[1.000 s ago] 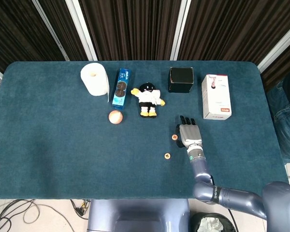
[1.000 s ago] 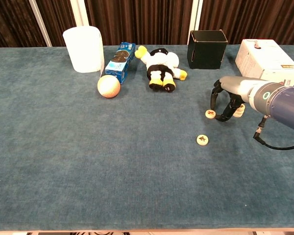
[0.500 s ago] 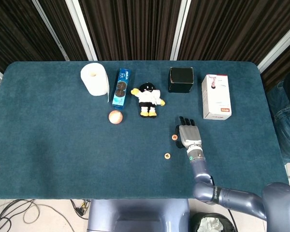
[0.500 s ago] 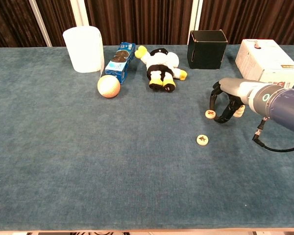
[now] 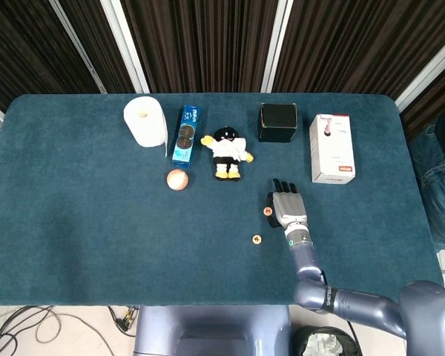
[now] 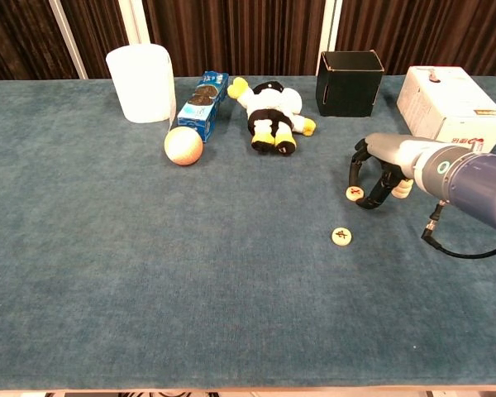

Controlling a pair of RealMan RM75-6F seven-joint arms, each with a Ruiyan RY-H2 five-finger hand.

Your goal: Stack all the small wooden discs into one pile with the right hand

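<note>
The right hand curls beside one wooden disc, not pinching it. Thin, light, stiff (likely slippery): grip its rim.

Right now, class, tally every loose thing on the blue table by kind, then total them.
Small wooden discs: at least 4
Boxes: 2
White paper roll: 1
Blue biscuit packet: 1
Plush toy: 1
Peach ball: 1
Total: at least 10

The fingers partly hide a small stack of wooden discs.

Teal table; pale discs marked red; blue cookie box; black box
</note>
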